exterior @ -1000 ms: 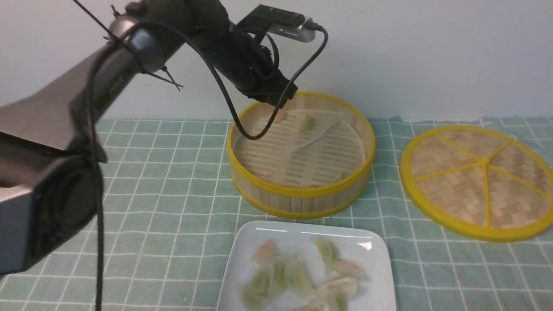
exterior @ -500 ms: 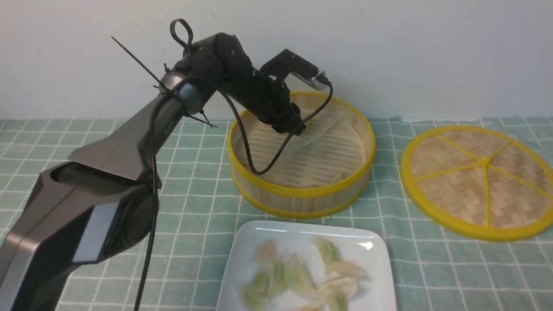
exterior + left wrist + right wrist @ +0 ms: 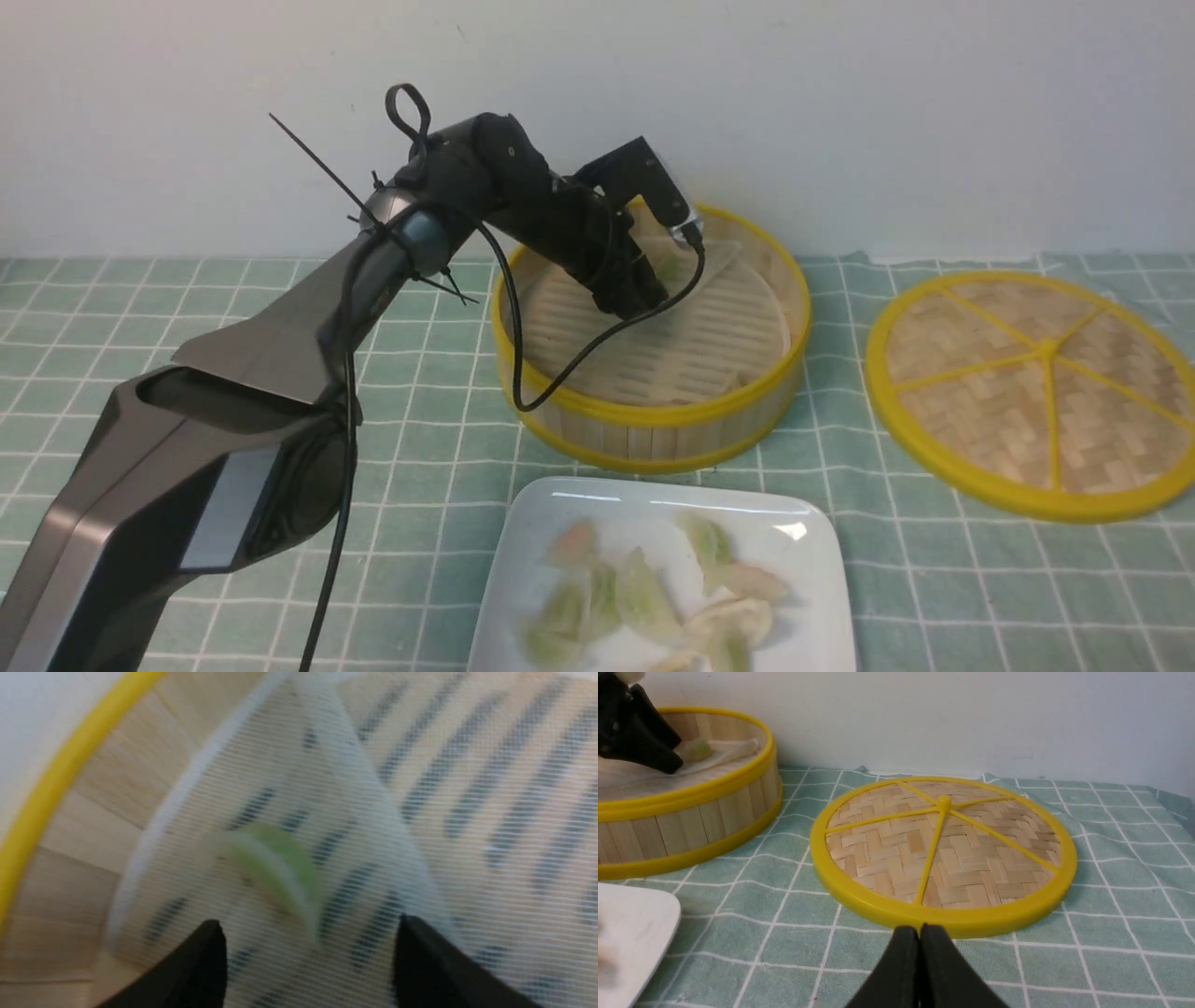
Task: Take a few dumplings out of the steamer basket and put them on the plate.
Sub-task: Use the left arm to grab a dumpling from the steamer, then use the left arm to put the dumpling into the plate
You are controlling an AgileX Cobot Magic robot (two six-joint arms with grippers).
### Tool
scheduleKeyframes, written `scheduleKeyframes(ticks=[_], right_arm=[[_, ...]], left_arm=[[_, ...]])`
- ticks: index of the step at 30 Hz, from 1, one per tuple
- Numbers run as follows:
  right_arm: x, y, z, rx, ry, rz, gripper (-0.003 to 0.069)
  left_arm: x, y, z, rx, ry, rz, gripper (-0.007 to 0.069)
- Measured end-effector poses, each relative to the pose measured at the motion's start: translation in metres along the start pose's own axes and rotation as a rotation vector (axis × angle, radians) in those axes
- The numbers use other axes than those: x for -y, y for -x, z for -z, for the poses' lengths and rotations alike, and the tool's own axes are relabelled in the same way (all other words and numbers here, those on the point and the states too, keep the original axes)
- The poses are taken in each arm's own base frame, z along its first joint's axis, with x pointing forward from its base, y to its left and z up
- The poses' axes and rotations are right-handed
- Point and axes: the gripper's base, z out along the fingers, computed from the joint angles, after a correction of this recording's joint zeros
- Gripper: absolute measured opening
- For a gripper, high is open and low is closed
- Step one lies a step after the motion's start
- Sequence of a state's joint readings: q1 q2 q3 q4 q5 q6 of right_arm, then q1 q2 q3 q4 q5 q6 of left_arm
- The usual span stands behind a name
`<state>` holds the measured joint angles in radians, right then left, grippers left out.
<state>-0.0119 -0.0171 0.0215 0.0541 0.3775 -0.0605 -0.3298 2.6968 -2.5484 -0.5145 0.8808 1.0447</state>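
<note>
A green dumpling in the steamer basket is framed by the spread left end effector; the right end effector is pressed together.

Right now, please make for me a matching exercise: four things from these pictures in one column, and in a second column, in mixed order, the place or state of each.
Column A
1. steamer basket
2. woven lid
3. plate
4. right gripper

Column B
a. shut, holding nothing
b. flat on the cloth, on the robot's right of the basket
c. carries several dumplings, nearest the front camera
d. the open left gripper is inside it, at a green dumpling

Pairs: 1-d, 2-b, 3-c, 4-a
</note>
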Motion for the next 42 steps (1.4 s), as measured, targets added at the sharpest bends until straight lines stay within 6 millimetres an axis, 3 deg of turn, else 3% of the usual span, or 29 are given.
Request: scheduleKeyframes(ticks=[9, 13, 17, 19, 23, 32, 34, 35, 37, 39, 42], right_arm=[[0.0, 0.0, 0.0, 0.0, 0.0, 0.0, -0.0015], [0.0, 0.0, 0.0, 0.0, 0.0, 0.0, -0.0015], [0.0, 0.0, 0.0, 0.0, 0.0, 0.0, -0.0015], [0.0, 0.0, 0.0, 0.0, 0.0, 0.0, -0.0015], [0.0, 0.0, 0.0, 0.0, 0.0, 0.0, -0.0015], [0.0, 0.0, 0.0, 0.0, 0.0, 0.0, -0.0015], [0.0, 0.0, 0.0, 0.0, 0.0, 0.0, -0.0015], [0.0, 0.0, 0.0, 0.0, 0.0, 0.0, -0.0015], [0.0, 0.0, 0.0, 0.0, 0.0, 0.0, -0.0015], [0.0, 0.0, 0.0, 0.0, 0.0, 0.0, -0.0015], [0.0, 0.0, 0.0, 0.0, 0.0, 0.0, -0.0015]], left_arm=[[0.001, -0.001, -0.006, 0.048, -0.014, 0.015, 0.0438], [0.002, -0.001, -0.007, 0.061, -0.024, 0.019, 0.0398], [-0.002, -0.001, -0.013, 0.111, 0.028, 0.049, 0.0136], [-0.003, -0.001, -0.013, 0.117, 0.023, 0.078, 0.0043], [-0.006, 0.001, -0.006, 0.124, 0.025, 0.142, 0.0001], [-0.028, 0.026, 0.079, 0.076, -0.002, 0.223, -0.0006], [-0.023, 0.034, 0.103, 0.036, -0.054, 0.23, -0.0006], [-0.023, 0.035, 0.105, 0.032, -0.059, 0.231, -0.0006], [-0.017, 0.047, 0.134, 0.007, -0.089, 0.213, -0.0006], [-0.015, 0.053, 0.144, 0.009, -0.085, 0.219, -0.0006], [-0.014, 0.069, 0.177, 0.021, -0.027, 0.272, -0.0006]])
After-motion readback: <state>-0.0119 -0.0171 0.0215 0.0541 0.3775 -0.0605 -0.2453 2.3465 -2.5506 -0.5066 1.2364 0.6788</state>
